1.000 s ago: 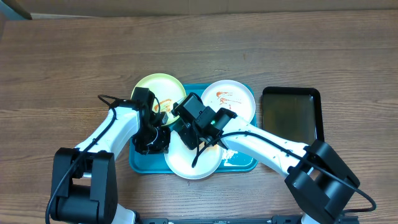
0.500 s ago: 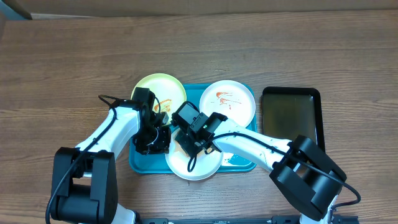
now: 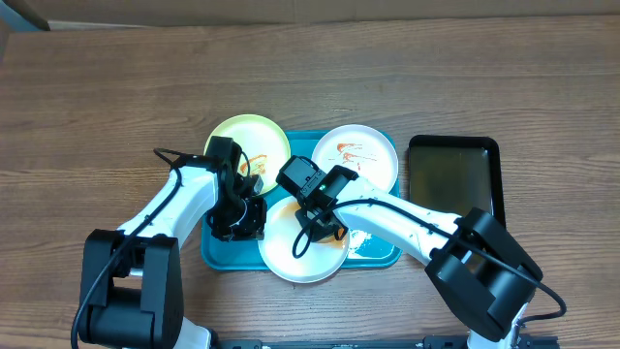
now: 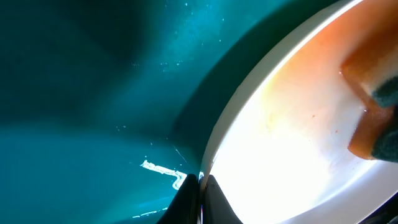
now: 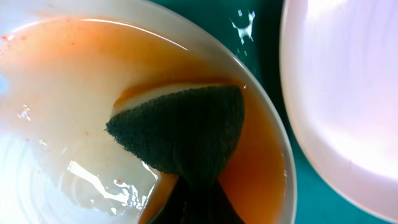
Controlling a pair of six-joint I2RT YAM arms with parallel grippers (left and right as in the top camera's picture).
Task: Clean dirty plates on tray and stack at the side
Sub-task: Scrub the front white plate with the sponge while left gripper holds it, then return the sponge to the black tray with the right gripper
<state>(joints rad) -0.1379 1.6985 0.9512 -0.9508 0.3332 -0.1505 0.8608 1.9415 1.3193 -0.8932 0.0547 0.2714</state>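
Observation:
The teal tray [image 3: 221,258] holds three plates. A pale yellow-green plate [image 3: 254,137] with orange smears is at the back left. A white plate [image 3: 363,155] with red smears is at the back right. A white plate [image 3: 289,260] is at the front. My left gripper [image 3: 254,217] is shut on the front plate's left rim, as the left wrist view shows [image 4: 200,186]. My right gripper [image 3: 317,226] is shut on a dark green and orange sponge [image 5: 180,130] and presses it onto this wet, orange-stained plate [image 5: 56,93].
A smaller black tray [image 3: 453,179] lies on the wooden table right of the teal tray. White suds lie in the teal tray's front right corner. Both arms reach over the tray from left and right.
My right gripper swept the sponge left and toward the front across the front plate, then back to the right. The left gripper has kept its hold on the rim.

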